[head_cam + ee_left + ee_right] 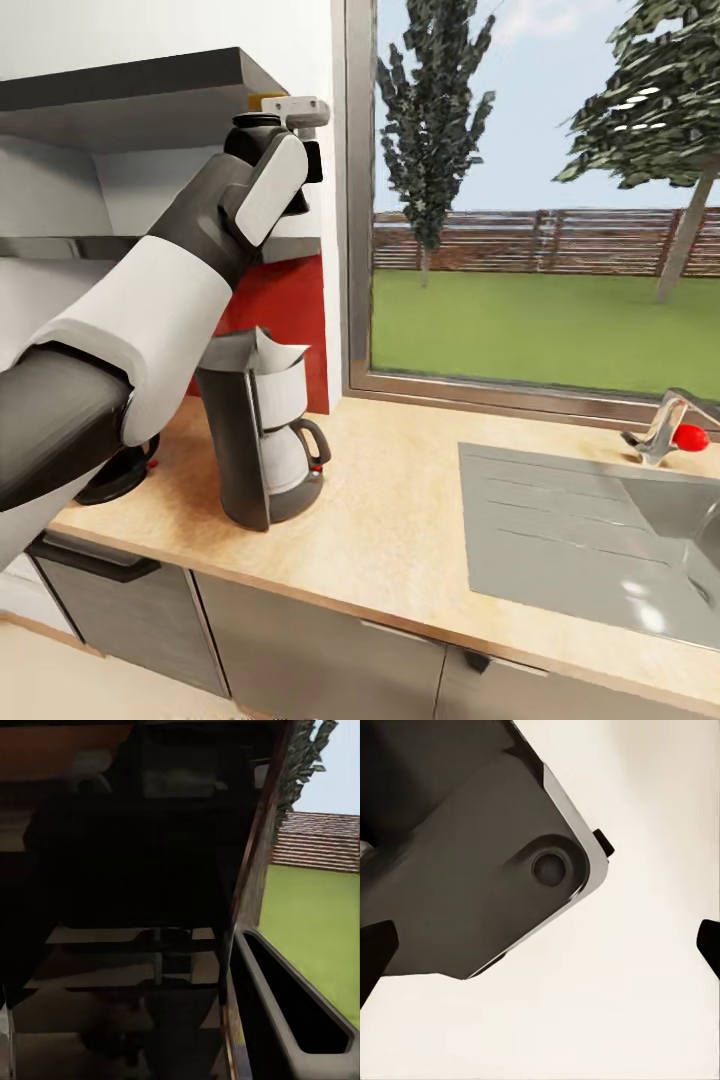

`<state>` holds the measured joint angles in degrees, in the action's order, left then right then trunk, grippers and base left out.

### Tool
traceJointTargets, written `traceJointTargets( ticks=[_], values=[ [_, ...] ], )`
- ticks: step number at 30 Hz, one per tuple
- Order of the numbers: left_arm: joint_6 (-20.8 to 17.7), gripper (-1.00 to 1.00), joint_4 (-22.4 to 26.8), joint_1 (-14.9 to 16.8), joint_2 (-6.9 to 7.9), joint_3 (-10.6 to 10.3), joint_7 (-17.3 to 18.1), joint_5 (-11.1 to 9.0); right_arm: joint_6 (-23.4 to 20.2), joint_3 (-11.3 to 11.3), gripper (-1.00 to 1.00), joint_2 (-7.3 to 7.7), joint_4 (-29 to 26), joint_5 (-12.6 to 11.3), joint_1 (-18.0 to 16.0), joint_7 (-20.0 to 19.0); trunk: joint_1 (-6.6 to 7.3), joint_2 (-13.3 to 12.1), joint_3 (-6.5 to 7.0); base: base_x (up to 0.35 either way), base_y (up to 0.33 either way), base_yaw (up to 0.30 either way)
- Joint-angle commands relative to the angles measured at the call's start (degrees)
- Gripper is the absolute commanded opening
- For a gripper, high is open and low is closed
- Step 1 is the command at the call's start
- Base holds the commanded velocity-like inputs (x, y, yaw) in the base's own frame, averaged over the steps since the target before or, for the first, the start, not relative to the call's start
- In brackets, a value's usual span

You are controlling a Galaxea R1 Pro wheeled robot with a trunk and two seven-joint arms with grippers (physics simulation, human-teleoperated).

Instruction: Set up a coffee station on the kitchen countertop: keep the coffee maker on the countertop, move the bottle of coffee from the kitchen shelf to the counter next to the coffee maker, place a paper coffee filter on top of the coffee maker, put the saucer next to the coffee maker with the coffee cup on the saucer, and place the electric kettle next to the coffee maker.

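The coffee maker stands on the countertop below the window, with the white paper coffee filter lying on its top. Left of it, the electric kettle shows just a black base and red switch behind my left arm. That arm reaches up over the thin black kitchen shelf. My left gripper is against the yellow lid of the bottle of coffee; the jaws are hidden. One dark finger shows in the left wrist view. My right gripper is open over pale floor. The saucer and coffee cup are out of view.
A thicker dark grey shelf hangs just above the left gripper. The grey sink with a faucet and red knob is set into the worktop's right part. A window frame rises right of the arm. Bare worktop lies between machine and sink.
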<state>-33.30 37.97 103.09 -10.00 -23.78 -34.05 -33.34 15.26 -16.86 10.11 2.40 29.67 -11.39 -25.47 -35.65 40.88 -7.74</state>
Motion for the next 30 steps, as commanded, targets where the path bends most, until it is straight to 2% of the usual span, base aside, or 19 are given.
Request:
traceJointTargets(
  ticks=[1,11,13,18,23,26,30],
  values=[
    [-0.1,-1.0,0.0,0.1,0.0,-0.2,-0.4,-0.4,0.4,-0.5,1.0,0.0,0.1,-0.2,-0.1,0.0,-0.02,0.1,-0.1,0.0,-0.303,0.271],
    [-0.2,-1.0,0.0,0.1,0.0,-0.2,0.3,-0.5,0.5,-0.5,1.0,0.0,0.1,-0.1,0.0,0.0,-0.02,0.1,-0.1,0.0,-0.303,0.265],
    [-0.2,-1.0,-0.1,0.1,0.0,-0.2,1.6,-0.5,0.5,-0.5,1.0,0.0,0.1,0.0,0.0,0.0,-0.02,0.1,-0.1,0.0,-0.283,0.204],
    [-0.3,-1.0,-0.2,0.1,0.0,-0.2,8.2,-0.5,0.5,-0.5,1.0,0.0,0.1,0.0,0.0,0.0,-0.02,0.1,-0.1,0.0,-0.161,0.123],
    [-0.4,-1.0,-0.2,0.1,0.0,-0.4,10.8,-0.5,0.4,-0.5,1.0,0.0,0.1,0.0,-0.1,0.0,-0.02,0.1,-0.1,0.0,-0.062,0.026],
    [-3.3,-1.0,-0.2,0.1,0.0,-0.4,15.3,-0.5,0.4,-0.5,1.0,0.0,0.1,0.0,-0.1,0.0,-0.02,0.1,-0.1,0.0,-0.176,0.007],
    [-4.7,-1.0,-0.4,0.1,0.0,-0.4,19.4,-0.5,0.4,-0.5,1.0,0.0,0.1,0.0,-0.1,0.0,-0.02,0.1,-0.1,0.0,-0.084,0.003]
  ],
)
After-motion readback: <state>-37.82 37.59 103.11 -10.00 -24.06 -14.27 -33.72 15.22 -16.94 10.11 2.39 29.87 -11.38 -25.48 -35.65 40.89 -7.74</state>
